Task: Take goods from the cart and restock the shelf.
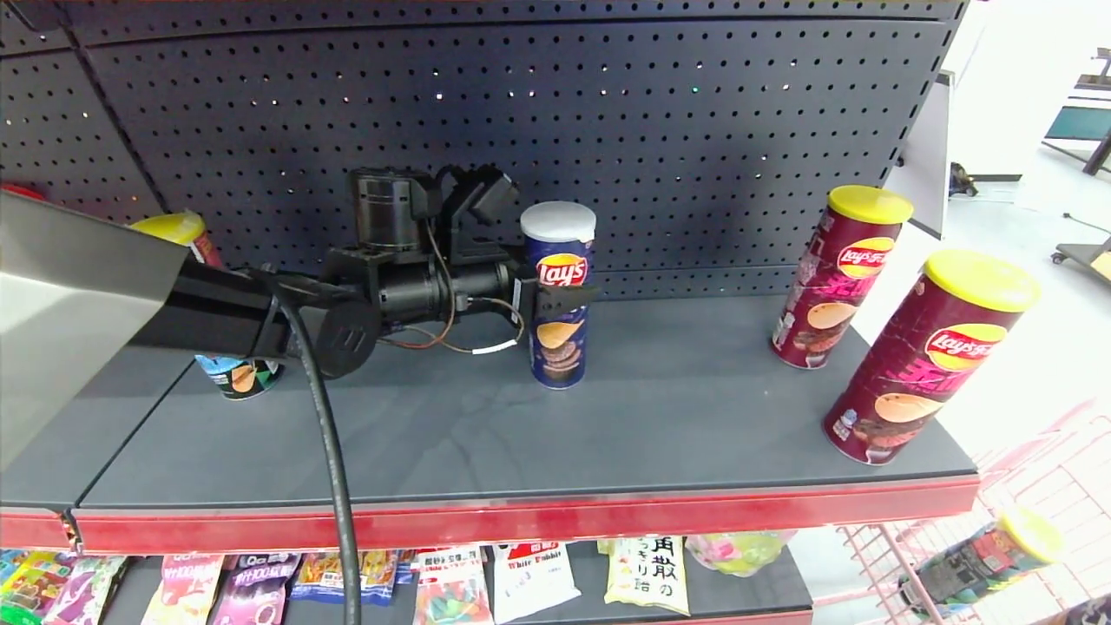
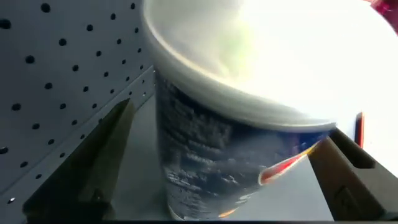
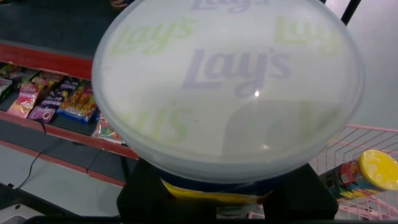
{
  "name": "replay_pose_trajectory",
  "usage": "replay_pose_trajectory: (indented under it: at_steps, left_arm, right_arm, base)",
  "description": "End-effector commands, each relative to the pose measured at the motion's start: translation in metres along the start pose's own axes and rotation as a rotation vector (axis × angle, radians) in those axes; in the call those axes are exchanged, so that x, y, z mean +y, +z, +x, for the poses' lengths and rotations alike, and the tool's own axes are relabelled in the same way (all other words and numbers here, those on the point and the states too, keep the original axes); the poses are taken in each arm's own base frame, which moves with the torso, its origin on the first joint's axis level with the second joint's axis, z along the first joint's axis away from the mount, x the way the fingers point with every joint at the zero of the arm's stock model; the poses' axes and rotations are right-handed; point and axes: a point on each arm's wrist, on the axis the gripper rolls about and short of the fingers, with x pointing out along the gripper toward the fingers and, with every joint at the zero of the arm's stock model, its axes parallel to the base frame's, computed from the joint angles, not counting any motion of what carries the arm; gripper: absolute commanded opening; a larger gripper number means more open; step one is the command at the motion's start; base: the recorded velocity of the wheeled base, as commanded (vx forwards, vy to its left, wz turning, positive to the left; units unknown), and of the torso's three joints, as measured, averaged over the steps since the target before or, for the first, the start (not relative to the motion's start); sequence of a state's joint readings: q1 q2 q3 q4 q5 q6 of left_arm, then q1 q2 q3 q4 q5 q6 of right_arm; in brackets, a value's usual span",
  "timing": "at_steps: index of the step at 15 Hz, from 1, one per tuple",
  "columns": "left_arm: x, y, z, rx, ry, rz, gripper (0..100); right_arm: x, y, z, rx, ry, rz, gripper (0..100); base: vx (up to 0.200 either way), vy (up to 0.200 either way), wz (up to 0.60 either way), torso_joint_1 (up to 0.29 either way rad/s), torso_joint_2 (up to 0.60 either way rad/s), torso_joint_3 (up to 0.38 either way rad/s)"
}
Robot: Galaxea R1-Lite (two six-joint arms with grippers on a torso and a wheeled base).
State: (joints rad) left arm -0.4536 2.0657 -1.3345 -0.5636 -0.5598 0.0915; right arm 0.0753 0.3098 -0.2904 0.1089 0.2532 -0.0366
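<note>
A blue chips can with a white lid stands upright on the grey shelf, near the pegboard. My left gripper comes in from the left and straddles the can's upper half. In the left wrist view the can sits between the fingers with a gap on one side, so the left gripper is open. My right gripper is shut on another chips can with a clear lid, held off the shelf's right end near the pink cart.
Two maroon cans with yellow lids stand at the shelf's right end. Another can stands behind my left arm. The pink cart at lower right holds a can. Snack bags lie below.
</note>
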Motion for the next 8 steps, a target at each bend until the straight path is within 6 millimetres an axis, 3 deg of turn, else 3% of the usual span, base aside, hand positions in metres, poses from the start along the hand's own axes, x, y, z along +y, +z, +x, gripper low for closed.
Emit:
replay_pose_trajectory:
  at_steps: [1, 8]
  left_arm:
    - [0.000, 0.000, 0.001, -0.002, -0.002, 0.002, 0]
    - [-0.017, 0.013, -0.003, -0.022, -0.035, 0.017, 0]
  right_arm:
    - [0.000, 0.000, 0.000, 0.002, 0.000, 0.000, 0]
    - [0.000, 0.000, 0.000, -0.001, -0.003, 0.033, 0]
  base:
    - [0.000, 0.000, 0.00, 0.000, 0.00, 0.000]
    - [0.000, 0.000, 0.00, 0.000, 0.00, 0.000]
